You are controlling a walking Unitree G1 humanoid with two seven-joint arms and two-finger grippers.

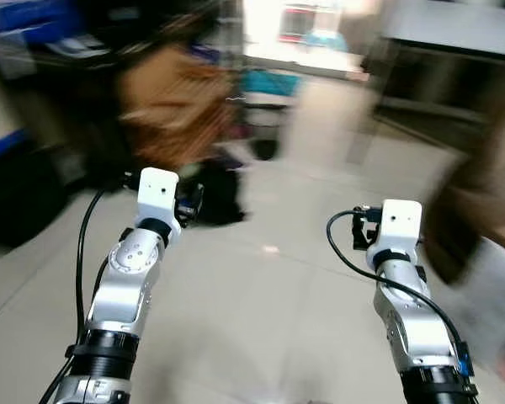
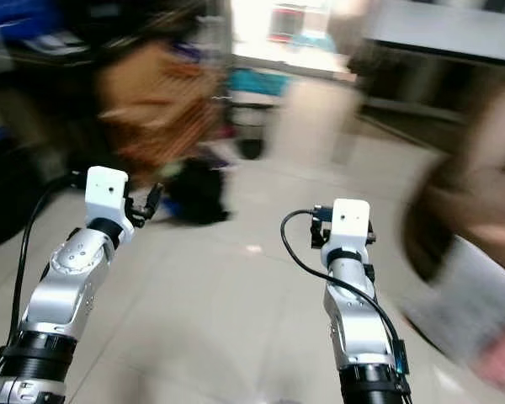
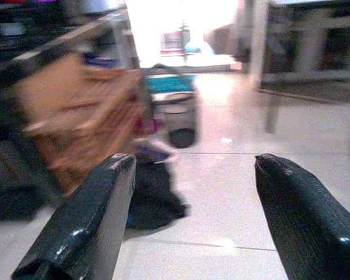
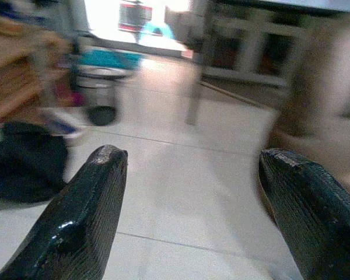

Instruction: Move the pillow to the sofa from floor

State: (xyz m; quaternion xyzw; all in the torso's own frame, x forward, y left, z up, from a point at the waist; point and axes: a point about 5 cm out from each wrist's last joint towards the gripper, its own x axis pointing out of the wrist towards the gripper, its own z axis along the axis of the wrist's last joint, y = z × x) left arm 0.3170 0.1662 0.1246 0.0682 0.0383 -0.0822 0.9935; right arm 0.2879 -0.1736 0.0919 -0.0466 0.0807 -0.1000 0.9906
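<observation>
The whole picture is smeared by motion, and I cannot make out a pillow for certain. A blurred brown mass (image 1: 475,202) with something pale grey below it (image 1: 497,303) fills the right edge; what it is cannot be told. Both silver arms are held forward over the pale tiled floor (image 1: 261,295). My left gripper (image 3: 192,221) is open, with floor and part of a black bag seen between its black fingers (image 3: 87,227). My right gripper (image 4: 192,216) is open too, and the brown mass lies just beyond its finger (image 4: 315,216).
A black bag (image 1: 219,194) lies on the floor ahead of the left arm. Behind it stands a brown stack (image 1: 172,101) against dark shelving. A small dark bin (image 1: 265,139) and a table's legs (image 1: 362,126) stand farther back, with a bright doorway beyond.
</observation>
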